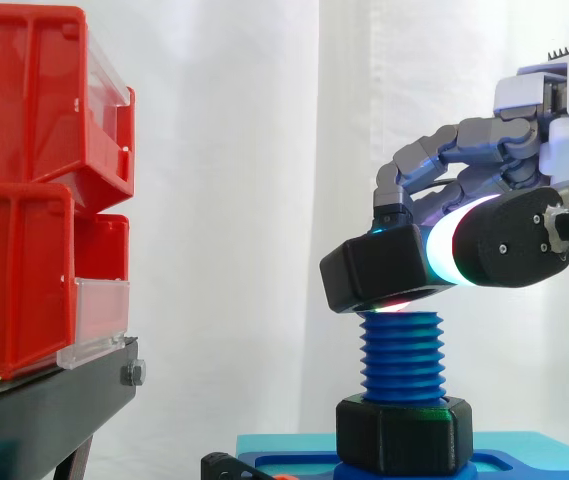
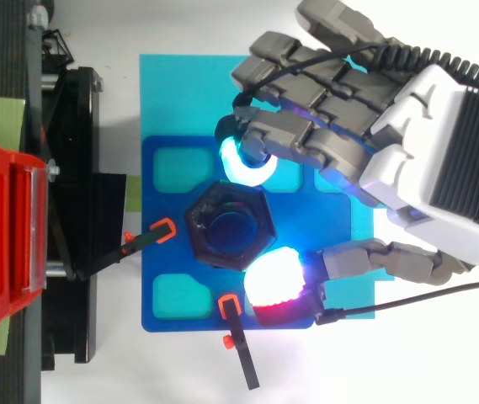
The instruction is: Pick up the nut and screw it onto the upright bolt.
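At centre right of the side view, the hand is clamping the black nut between thumb and curled fingers, holding it tilted at the top of the upright blue bolt. A second black nut is sitting at the bolt's foot on the blue plate.

The nut is held tilted at the top of the bolt, a second nut at its foot, bins left.

Bright, even light, faint shadows
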Robot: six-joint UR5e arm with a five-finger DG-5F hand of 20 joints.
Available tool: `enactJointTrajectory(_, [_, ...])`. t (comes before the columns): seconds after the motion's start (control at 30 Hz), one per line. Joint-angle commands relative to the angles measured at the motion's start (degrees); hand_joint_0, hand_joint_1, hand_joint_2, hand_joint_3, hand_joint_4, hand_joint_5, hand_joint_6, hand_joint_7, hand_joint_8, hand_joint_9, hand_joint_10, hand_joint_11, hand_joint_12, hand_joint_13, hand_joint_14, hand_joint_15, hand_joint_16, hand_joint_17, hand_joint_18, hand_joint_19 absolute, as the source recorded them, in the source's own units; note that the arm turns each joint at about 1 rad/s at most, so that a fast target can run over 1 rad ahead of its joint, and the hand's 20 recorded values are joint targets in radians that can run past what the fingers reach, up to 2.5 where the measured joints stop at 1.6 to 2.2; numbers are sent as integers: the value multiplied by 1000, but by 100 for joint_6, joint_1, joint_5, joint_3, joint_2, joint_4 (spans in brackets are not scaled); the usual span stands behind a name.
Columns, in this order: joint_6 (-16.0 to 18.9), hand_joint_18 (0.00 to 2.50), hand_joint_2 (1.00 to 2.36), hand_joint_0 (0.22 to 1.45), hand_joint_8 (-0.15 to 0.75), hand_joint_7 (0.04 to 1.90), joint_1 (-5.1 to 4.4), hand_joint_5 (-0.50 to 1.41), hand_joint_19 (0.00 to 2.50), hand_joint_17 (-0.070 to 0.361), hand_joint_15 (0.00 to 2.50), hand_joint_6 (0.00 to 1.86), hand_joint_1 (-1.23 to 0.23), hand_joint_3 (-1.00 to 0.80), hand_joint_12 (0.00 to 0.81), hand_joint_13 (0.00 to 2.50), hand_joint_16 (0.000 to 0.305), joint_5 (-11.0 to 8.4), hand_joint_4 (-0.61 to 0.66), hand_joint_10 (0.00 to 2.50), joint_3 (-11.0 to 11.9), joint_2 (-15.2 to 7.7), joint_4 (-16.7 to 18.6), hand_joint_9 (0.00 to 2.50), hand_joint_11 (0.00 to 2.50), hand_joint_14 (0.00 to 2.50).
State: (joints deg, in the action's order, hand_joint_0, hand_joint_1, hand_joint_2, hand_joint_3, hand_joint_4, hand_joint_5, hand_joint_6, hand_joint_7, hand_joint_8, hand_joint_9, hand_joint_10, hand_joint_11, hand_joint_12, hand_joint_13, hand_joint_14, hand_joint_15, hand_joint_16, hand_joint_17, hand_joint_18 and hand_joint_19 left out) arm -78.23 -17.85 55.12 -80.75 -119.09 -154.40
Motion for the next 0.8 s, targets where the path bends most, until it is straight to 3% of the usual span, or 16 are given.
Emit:
enactJointTrajectory(0.0, [0,144,1000,540,314,1121,-8,-213,0,78,0,725,-589,-500,316,333,35,-1,245,5,-2,0,-28,492,165,0])
enactJointTrajectory(0.43, [106,141,1000,540,314,1123,-34,-212,0,79,0,725,-590,-500,316,329,35,-1,245,5,-20,0,-125,495,167,0])
enactJointTrajectory(0.57, [115,141,1000,541,316,1120,-34,-212,0,78,0,725,-591,-500,316,328,35,34,244,5,-151,0,-37,497,167,0])
enactJointTrajectory(0.77, [132,140,1000,541,315,1119,-17,-212,0,78,0,725,-592,-500,316,327,35,52,240,5,-160,0,16,495,167,0])
